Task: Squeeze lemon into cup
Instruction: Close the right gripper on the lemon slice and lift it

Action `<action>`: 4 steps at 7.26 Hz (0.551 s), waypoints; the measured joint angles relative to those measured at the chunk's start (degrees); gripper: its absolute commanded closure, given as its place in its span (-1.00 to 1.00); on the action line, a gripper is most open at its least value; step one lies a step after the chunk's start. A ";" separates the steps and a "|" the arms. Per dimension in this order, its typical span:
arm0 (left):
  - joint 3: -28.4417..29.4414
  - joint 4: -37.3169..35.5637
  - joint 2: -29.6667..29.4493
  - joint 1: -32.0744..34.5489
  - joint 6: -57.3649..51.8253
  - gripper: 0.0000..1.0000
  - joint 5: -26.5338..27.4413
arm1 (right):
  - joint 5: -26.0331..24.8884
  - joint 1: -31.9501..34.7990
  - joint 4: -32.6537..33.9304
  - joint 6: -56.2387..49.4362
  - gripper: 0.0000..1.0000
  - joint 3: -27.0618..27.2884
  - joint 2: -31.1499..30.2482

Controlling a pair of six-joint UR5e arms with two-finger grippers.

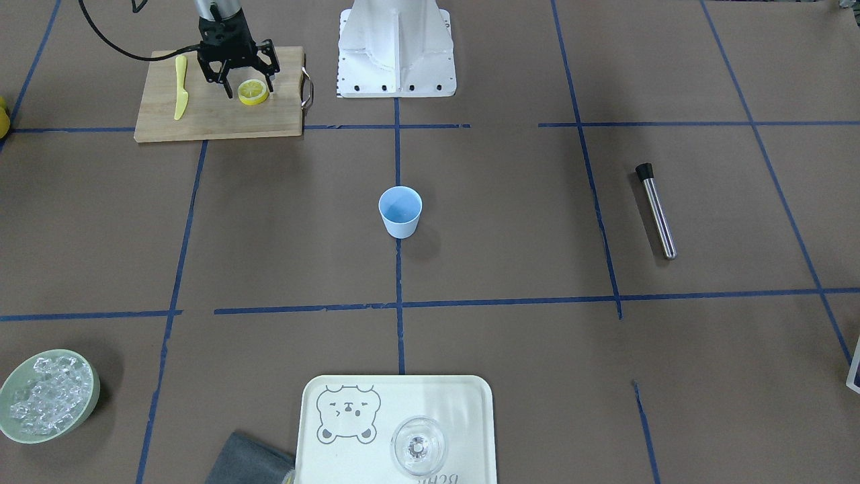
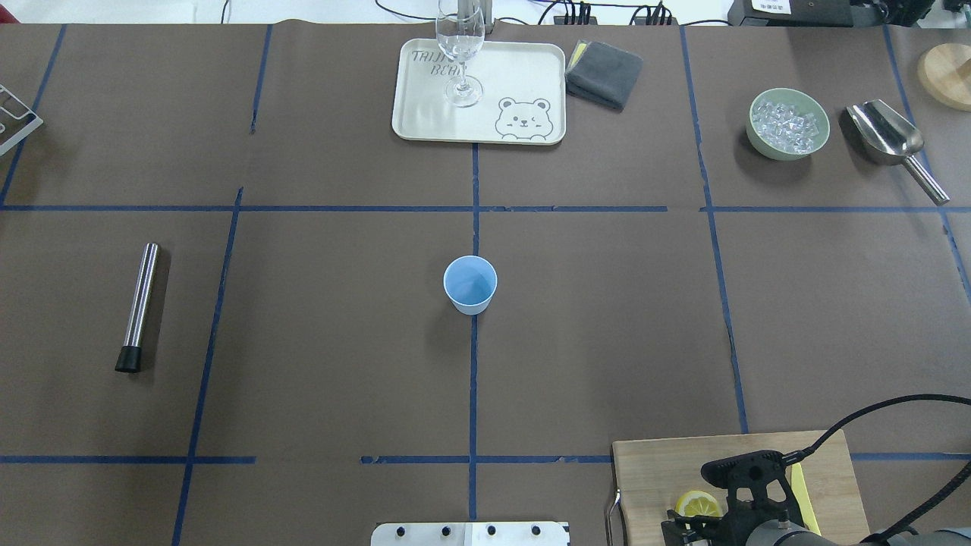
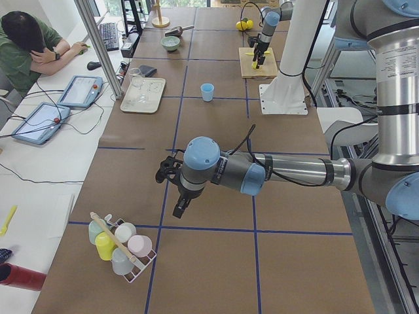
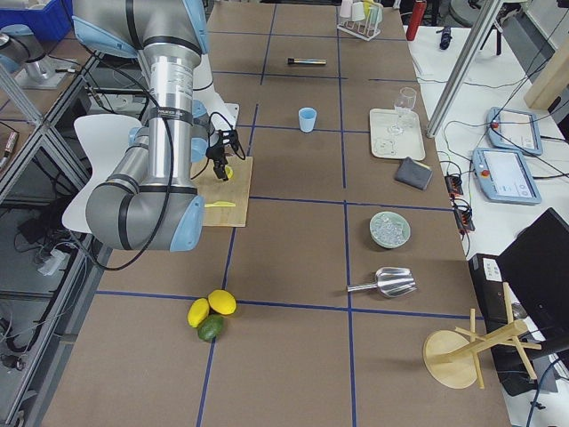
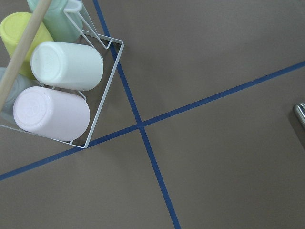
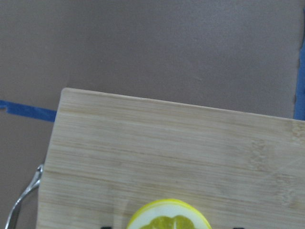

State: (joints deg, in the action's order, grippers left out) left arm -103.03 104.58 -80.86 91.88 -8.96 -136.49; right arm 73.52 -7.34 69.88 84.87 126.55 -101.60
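The lemon is a thin yellow slice lying flat on the wooden cutting board, at the near right of the table. My right gripper is open and points down over the board, one finger on each side of the slice. The slice also shows at the bottom edge of the right wrist view. The light-blue cup stands upright and empty at the table's centre, far from both grippers. My left gripper hovers over the table's left end; it is open.
A yellow knife lies on the board beside the gripper. A metal tube lies at the left. A tray with a clear glass, a grey cloth, a bowl of ice and a scoop line the far side. A rack of cups sits below the left wrist.
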 measured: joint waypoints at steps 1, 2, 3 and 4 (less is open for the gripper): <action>-0.04 0.01 0.00 0.06 0.00 -1.00 0.00 | 0.03 -0.08 -0.01 -0.01 -0.70 -0.20 0.10; -0.08 0.01 0.00 0.10 0.00 -1.00 0.00 | 0.04 -0.16 -0.01 0.01 -0.70 -0.33 0.17; -0.12 0.01 0.00 0.15 0.00 -1.00 0.00 | 0.04 -0.25 -0.01 0.03 -0.70 -0.42 0.22; -0.12 0.01 0.00 0.19 0.00 -1.00 0.00 | 0.04 -0.33 -0.01 0.03 -0.62 -0.42 0.27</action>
State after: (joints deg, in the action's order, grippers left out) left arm -103.15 104.59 -80.86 92.07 -8.97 -136.49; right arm 73.56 -7.67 69.87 84.90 126.13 -101.33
